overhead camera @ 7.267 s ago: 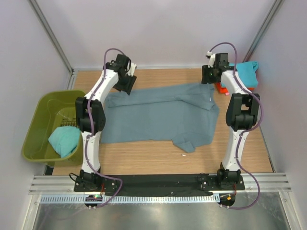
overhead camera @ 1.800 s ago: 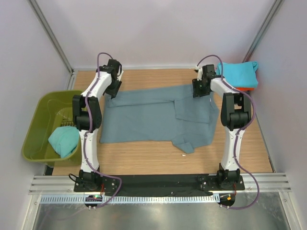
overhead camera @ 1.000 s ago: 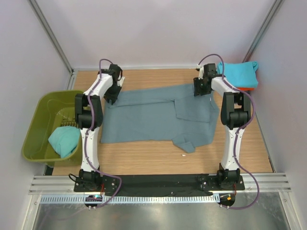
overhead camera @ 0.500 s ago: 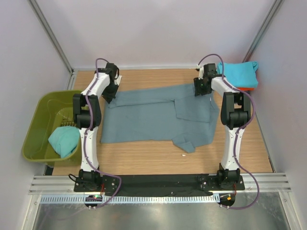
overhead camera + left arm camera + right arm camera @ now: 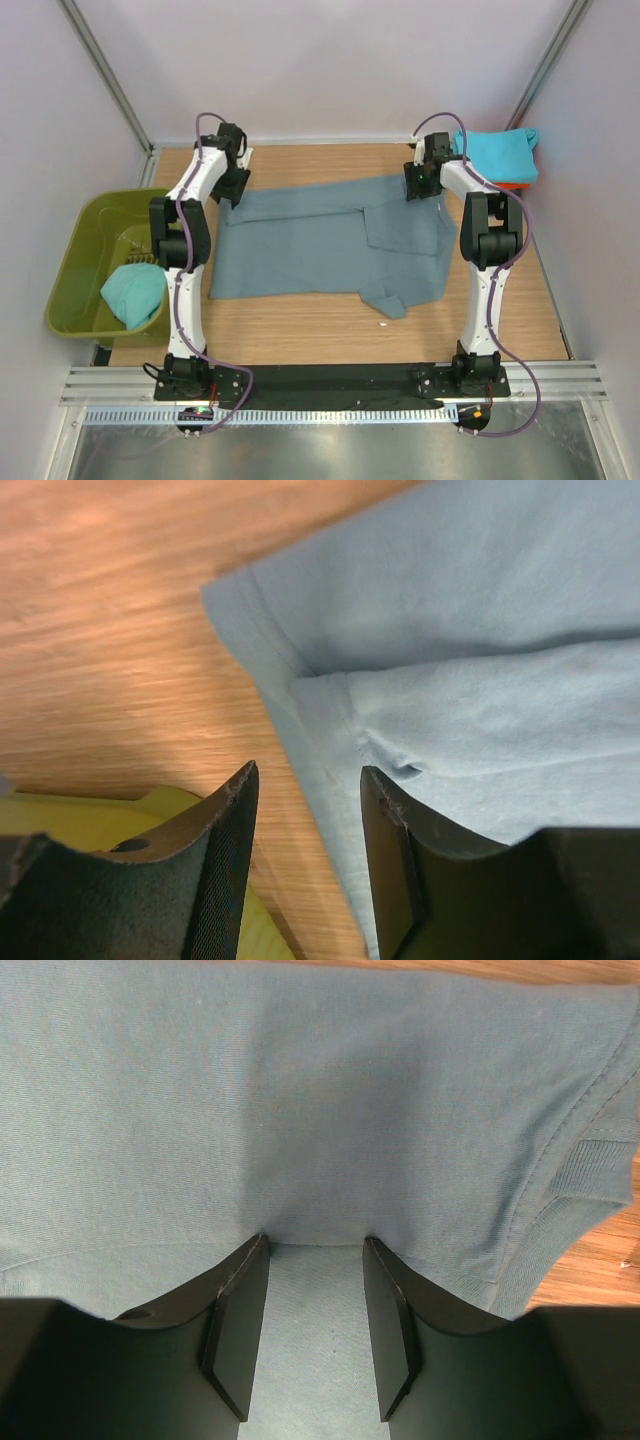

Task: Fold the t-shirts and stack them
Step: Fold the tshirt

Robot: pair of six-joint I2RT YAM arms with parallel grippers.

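Slate blue-grey cloth t-shirt (image 5: 320,245): flat on wooden table (image 5: 300,340), one sleeve turned in, folding barely begun. Left end effector (image 5: 305,775), right end effector (image 5: 315,1240): both spread. Crumpled turquoise t-shirt (image 5: 133,293): unfolded in olive-green plastic tub (image 5: 70,280).

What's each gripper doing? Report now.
Left gripper: open, over a corner of the blue-grey t-shirt.
Right gripper: open, tips down on the same shirt.

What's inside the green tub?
A crumpled turquoise t-shirt lies in the olive-green tub, toward its near end. If anything sits under the shirt, it is covered and cannot be seen.
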